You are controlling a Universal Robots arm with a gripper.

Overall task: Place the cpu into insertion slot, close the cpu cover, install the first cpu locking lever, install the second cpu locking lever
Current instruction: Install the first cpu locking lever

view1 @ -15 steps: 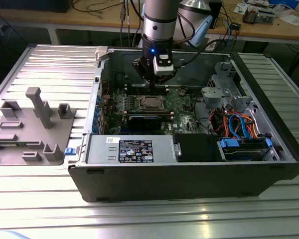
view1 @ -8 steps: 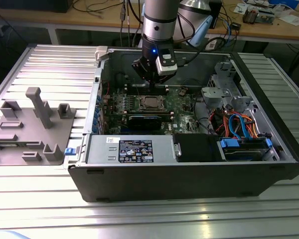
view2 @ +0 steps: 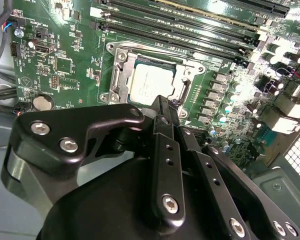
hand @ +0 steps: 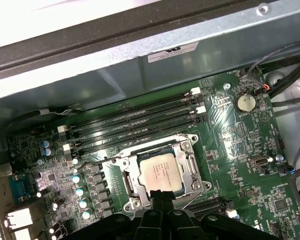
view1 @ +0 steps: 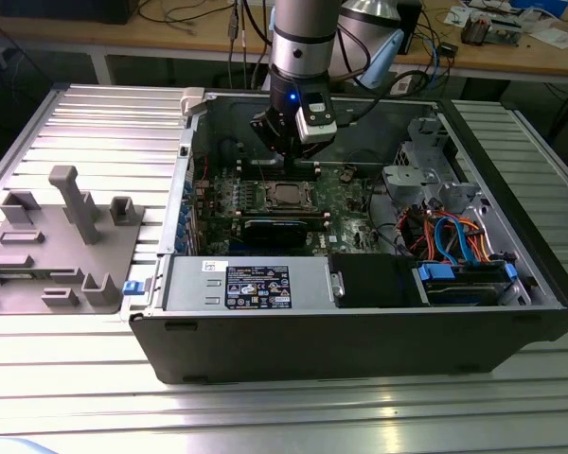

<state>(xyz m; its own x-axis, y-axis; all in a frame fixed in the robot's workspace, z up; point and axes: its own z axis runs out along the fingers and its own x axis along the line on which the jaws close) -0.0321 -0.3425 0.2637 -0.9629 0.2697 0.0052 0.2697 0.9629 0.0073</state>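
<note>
The table [view1: 284, 416] carries an open computer case [view1: 360, 331] laid on its side. I judge this is so that the green motherboard [view1: 346, 203] faces up and the arm [view1: 303, 38] can come at it from above. In the exterior view a grey fixture plate [view1: 57, 246] sits at 9 o'clock from the case, well apart from the work. Inside the case, a bundle of blue and orange cables [view1: 450, 236] lies at 3 o'clock from the board.

The end effector [hand: 163, 197] hangs just over the board, its fingers pressed together with nothing between them. A slim closed tip suits pushing at small parts. In the exterior view it stands at 12 o'clock from the cpu [hand: 161, 172].

The cpu lies flat in the insertion slot [view2: 179, 90], beside the long black memory slots [hand: 135, 122]. The cpu cover [hand: 192, 162] is down around it, and its window shows the chip's grey top, so placing and closing look done.

In both wrist views the end effector's body cuts off the socket edge nearest the camera. Thin wire shows along the frame, perhaps a locking lever, but whether either lever is latched I cannot tell.
</note>
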